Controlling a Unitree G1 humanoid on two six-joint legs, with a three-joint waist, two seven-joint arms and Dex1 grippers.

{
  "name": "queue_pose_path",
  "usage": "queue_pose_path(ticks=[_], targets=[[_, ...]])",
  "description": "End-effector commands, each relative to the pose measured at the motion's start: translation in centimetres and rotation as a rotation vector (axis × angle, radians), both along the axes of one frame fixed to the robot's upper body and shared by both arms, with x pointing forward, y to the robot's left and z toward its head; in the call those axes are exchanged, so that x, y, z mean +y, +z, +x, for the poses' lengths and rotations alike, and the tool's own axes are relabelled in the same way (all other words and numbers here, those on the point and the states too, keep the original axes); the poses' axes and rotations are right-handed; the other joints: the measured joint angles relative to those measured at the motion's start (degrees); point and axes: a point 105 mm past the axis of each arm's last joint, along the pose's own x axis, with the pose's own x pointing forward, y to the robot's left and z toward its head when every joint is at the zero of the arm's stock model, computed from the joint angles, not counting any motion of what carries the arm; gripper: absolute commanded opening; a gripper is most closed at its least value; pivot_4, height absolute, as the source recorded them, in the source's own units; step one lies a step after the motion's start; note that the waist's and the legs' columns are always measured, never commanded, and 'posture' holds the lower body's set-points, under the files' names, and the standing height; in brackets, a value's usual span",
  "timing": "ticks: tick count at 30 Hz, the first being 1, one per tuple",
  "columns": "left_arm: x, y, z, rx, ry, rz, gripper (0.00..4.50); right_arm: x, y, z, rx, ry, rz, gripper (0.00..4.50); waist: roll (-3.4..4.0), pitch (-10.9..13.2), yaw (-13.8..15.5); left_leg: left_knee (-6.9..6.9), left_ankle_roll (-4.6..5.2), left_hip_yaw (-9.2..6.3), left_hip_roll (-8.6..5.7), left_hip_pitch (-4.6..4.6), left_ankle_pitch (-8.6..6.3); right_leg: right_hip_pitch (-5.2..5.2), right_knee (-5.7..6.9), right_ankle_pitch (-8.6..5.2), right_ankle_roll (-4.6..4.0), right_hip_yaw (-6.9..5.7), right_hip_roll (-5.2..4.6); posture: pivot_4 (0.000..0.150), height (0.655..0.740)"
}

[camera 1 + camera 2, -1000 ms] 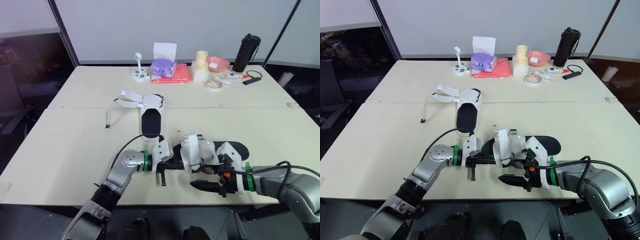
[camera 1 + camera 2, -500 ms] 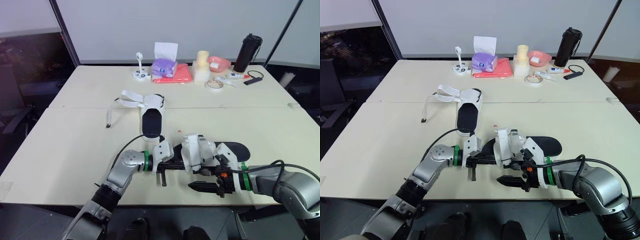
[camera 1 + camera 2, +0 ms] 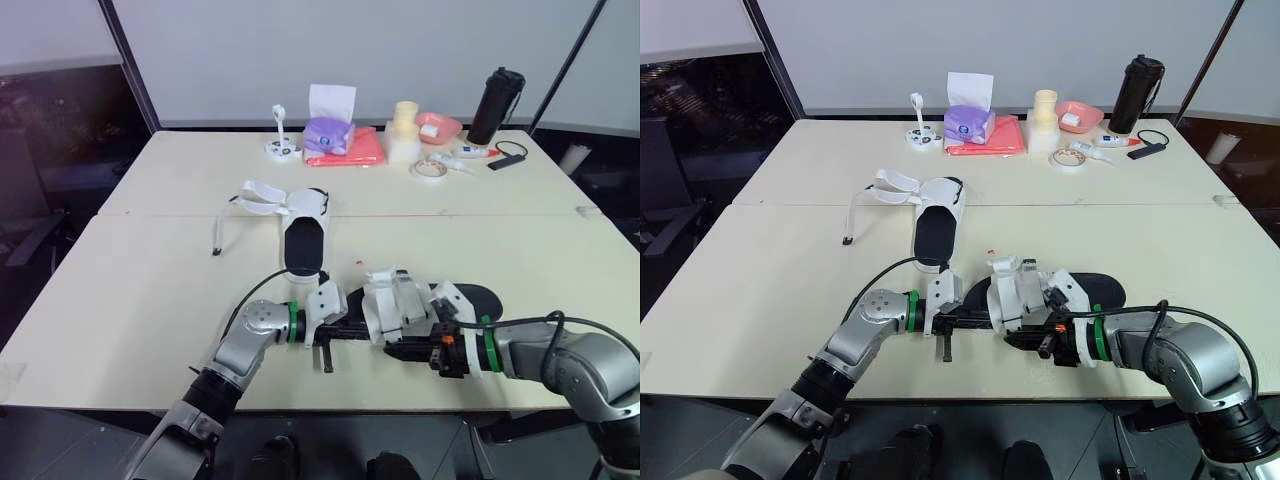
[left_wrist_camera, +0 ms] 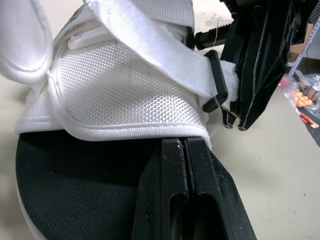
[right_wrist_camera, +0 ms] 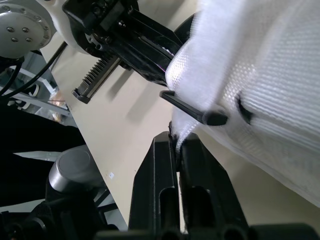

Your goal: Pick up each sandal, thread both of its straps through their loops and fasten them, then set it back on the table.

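— What is covered on the near sandal (image 3: 482, 297)?
— Its black sole is largely hidden by the white straps (image 3: 385, 300), and the strap end (image 5: 186, 125) is lost between the closed fingers of the right gripper (image 5: 176, 137).
— And at the left gripper (image 4: 183, 141)?
— Its pressed-together tips are buried under the straps' edge. In the right wrist view the sandal is blurred and cut off. The small things (image 3: 470, 153) far across the table (image 3: 150, 290) can mostly be identified.
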Motion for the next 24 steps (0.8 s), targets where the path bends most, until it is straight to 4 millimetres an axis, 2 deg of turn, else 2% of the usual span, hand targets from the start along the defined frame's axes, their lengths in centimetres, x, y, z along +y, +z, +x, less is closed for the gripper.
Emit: queue_pose_path(ticks=[1, 5, 9, 13, 20, 24], targets=[[-0.1, -1.2, -0.5, 0.031, -0.006, 0.035, 0.0, 0.3, 0.9, -0.2, -0.009, 0.029, 0.03, 0.06, 0.0, 0.0, 0.0, 0.0, 0.0, 0.0, 0.0, 0.0, 0.0, 0.0, 0.0, 0.0, 0.0, 0.0, 0.0, 0.15, 0.74], [-0.1, -1.3, -0.5, 0.032, -0.004, 0.036, 0.0, 0.5, 0.1, -1.5, 0.038, 0.062, 0.019, 0.06, 0.0, 0.0, 0.0, 0.0, 0.0, 0.0, 0.0, 0.0, 0.0, 0.0, 0.0, 0.0, 0.0, 0.0, 0.0, 0.15, 0.74], [-0.1, -1.3, -0.6, 0.034, -0.005, 0.036, 0.0, 0.7, -1.5, -4.8, 0.104, 0.178, -0.035, 0.06, 0.0, 0.0, 0.1, 0.0, 0.0, 0.0, -0.01, 0.0, 0.0, 0.0, 0.0, 0.0, 0.0, 0.0, -0.01, 0.15, 0.74], [0.0, -1.3, -0.8, 0.036, -0.011, 0.038, 0.0, 0.4, -1.8, -7.6, 0.115, 0.306, -0.081, 0.06, 0.03, 0.0, 0.0, 0.0, 0.0, 0.03, 0.0, 0.0, 0.0, 0.01, -0.01, -0.01, 0.01, 0.0, -0.01, 0.15, 0.74], [0.1, -1.4, -0.9, 0.04, -0.013, 0.043, 0.0, 0.0, -0.7, -8.0, 0.054, 0.351, -0.097, 0.06, 0.0, 0.0, 0.1, 0.0, -0.01, 0.03, 0.02, 0.0, -0.02, 0.03, -0.03, -0.02, 0.02, 0.0, -0.01, 0.15, 0.74], [0.1, -1.5, -1.1, 0.047, -0.011, 0.042, 0.0, -0.1, 1.3, -7.3, -0.026, 0.341, -0.096, 0.06, 0.0, 0.0, 0.1, -0.01, 0.0, 0.03, 0.02, -0.01, -0.03, 0.01, -0.04, -0.02, 0.02, 0.0, -0.01, 0.15, 0.74]])
